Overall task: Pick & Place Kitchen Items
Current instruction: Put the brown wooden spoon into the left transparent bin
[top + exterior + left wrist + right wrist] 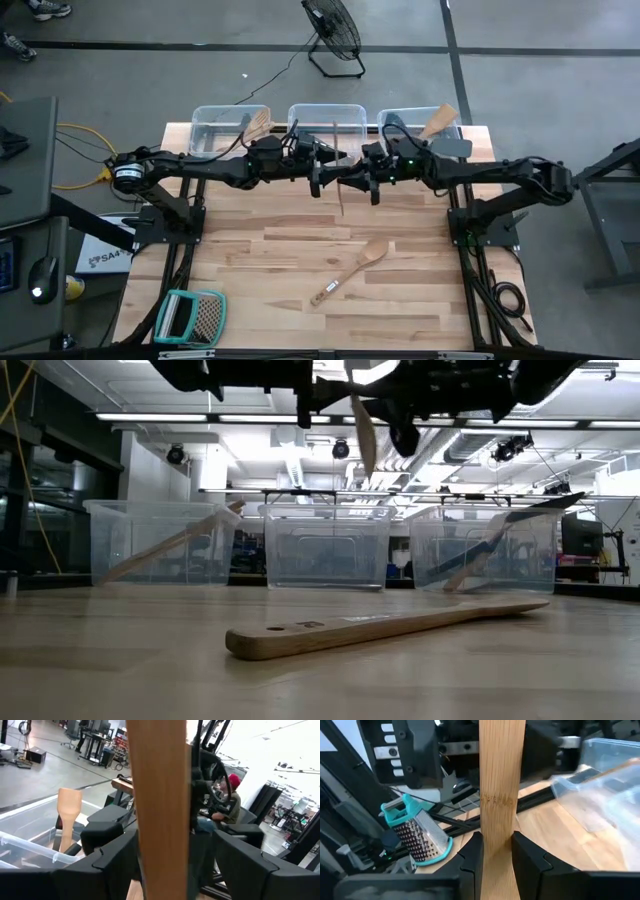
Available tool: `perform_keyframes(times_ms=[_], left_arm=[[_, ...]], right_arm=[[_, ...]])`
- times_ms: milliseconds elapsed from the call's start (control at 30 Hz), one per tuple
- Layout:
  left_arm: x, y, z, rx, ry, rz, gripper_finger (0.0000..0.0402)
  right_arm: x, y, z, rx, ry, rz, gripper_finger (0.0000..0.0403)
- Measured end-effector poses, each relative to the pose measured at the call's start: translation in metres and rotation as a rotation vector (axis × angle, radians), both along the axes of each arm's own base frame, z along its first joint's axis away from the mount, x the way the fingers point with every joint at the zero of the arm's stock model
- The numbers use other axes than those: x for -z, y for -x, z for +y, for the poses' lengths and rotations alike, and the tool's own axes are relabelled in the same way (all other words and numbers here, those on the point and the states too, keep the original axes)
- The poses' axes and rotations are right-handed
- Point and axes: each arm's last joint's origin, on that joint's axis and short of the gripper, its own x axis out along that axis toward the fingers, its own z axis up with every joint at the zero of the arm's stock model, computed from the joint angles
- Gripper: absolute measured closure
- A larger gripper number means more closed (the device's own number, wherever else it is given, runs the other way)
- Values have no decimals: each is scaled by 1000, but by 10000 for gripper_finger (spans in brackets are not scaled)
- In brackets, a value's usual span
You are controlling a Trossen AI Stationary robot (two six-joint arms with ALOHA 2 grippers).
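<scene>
A pale wooden utensil (341, 195) hangs upright above the table's far middle, between my two grippers, which face each other. My right gripper (365, 185) is shut on it. My left gripper (322, 182) is open. Its fingers (112, 857) stand on either side of the same utensil (157, 805), with a gap on one side. I cannot tell whether they touch it. A wooden spoon (350, 270) lies flat on the table's near middle and also shows in the low view (380, 628). My right gripper pinches the wooden utensil's flat shaft (496, 820) between its two fingers (472, 857). The fingers come level from the table's right and lie across the shaft. The utensil is upright and lifted clear, and its lower end (365, 460) hangs below the fingers.
Three clear bins (228, 128) (327, 120) (418, 125) stand along the far edge. The left one holds a wooden spatula; the right one holds a wooden and a black utensil. A teal-framed grater (190, 316) lies at the near left. A person (227, 795) sits beyond the table.
</scene>
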Motion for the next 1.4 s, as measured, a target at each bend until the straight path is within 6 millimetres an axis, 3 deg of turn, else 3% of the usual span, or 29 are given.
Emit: perform_keyframes(times_ms=[133,633,833,1133,1400], left_arm=[[1,0,0,0,1,8,151],[8,-1,0,1,20,79,154],[8,-1,0,1,21,80,199],[8,-1,0,3,25,81,311],[8,-1,0,13,20,85,313]], right_arm=[[0,-9,0,14,0,7,333],[2,-7,-3,35,-11,32,333],[1,-6,-2,1,-34,35,333],[-1,-4,1,-10,-4,34,333],[0,-4,2,-48,7,43,334]])
